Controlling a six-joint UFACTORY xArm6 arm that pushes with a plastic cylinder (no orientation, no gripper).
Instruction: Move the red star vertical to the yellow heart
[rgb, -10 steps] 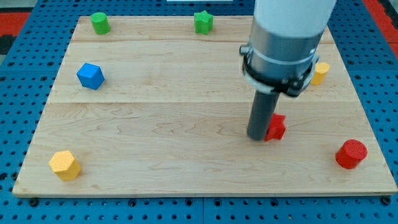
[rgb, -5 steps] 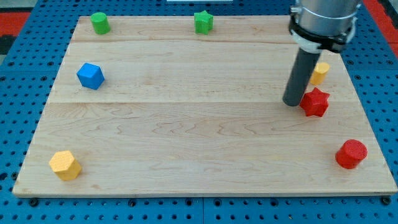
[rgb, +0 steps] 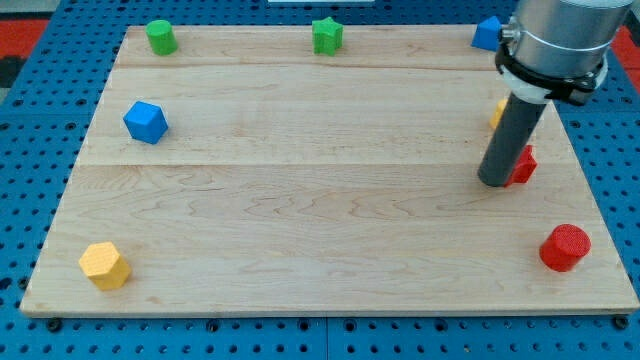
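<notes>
The red star (rgb: 523, 166) lies near the board's right edge, mostly hidden behind my rod. My tip (rgb: 495, 182) rests on the board, touching the star's left side. The yellow heart (rgb: 497, 113) sits just above the star toward the view's top; only a sliver of it shows to the left of the rod.
A red cylinder (rgb: 565, 247) stands at the lower right. A blue block (rgb: 487, 32) is at the top right, a green star (rgb: 326, 36) at top centre, a green cylinder (rgb: 160, 37) at top left. A blue cube (rgb: 145, 122) is at left, a yellow hexagon (rgb: 104, 266) at lower left.
My tip has pushed the red star up and to the right, from the board's middle right to just below the yellow heart. The rod now covers most of the heart.
</notes>
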